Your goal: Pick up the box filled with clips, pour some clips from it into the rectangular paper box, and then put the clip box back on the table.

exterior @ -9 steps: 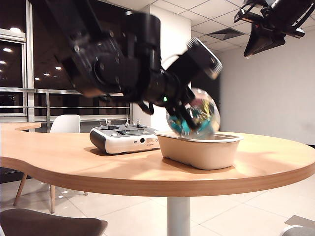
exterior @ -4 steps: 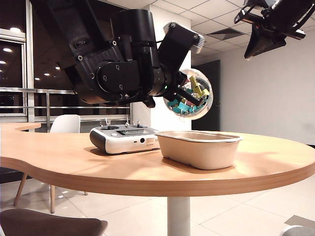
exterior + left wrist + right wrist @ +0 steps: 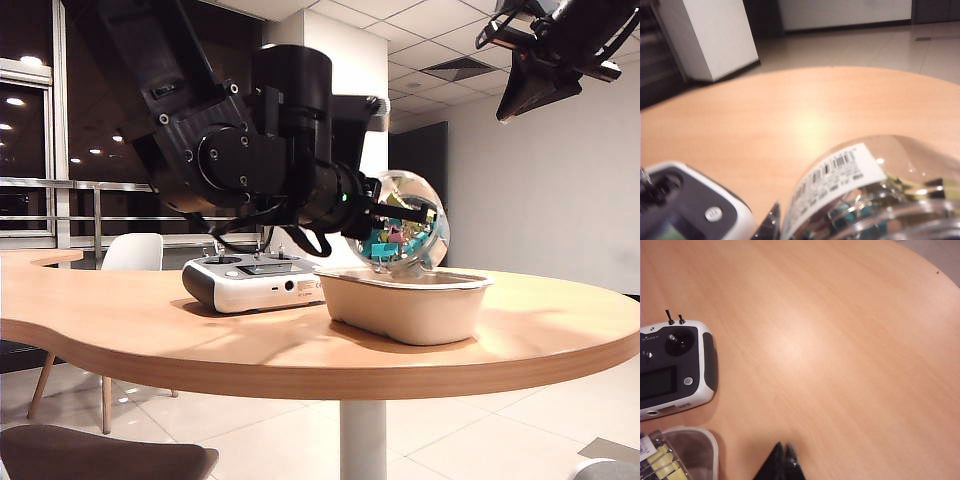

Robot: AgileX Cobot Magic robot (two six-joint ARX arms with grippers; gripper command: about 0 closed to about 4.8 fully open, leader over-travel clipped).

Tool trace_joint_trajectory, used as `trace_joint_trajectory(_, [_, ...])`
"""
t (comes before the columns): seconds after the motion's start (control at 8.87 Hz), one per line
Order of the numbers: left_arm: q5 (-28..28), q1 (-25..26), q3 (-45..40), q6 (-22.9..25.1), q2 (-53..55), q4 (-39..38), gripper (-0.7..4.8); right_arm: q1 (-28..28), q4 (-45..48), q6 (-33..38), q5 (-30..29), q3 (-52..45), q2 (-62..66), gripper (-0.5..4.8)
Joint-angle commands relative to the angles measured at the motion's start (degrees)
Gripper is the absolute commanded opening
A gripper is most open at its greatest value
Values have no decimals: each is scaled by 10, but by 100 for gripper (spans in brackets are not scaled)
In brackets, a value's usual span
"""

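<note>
The left gripper [image 3: 385, 215] pinches the box filled with clips [image 3: 402, 225] above the rectangular paper box [image 3: 405, 303]; the right gripper [image 3: 781, 460], raised clear, stays pressed together; smooth, light, likely slippery plastic suits a sidewall grip

An office or meeting room after dark: a suspended tile ceiling [image 3: 400, 30] with a vent, tall railed windows [image 3: 30, 150] reflecting ceiling lights, pale floor tiles, a white chair [image 3: 133, 252] beyond the curved edge of a light-wood table [image 3: 150, 330] on a white pedestal.
</note>
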Motion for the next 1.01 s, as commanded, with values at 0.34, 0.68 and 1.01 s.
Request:
trace_joint_trajectory(0.34, [0,0,5,-228,-5,-3,-6,0,2,2,-3,1,-3,-5])
trace_joint_trajectory(0.68, [-1,0,5,-85,-5,30,-6,0,2,2,-3,1,-3,-5])
trace_joint_trajectory(1.01, [24,0,5,272,-5,117,-6,0,1,2,-4,1,-3,-5])
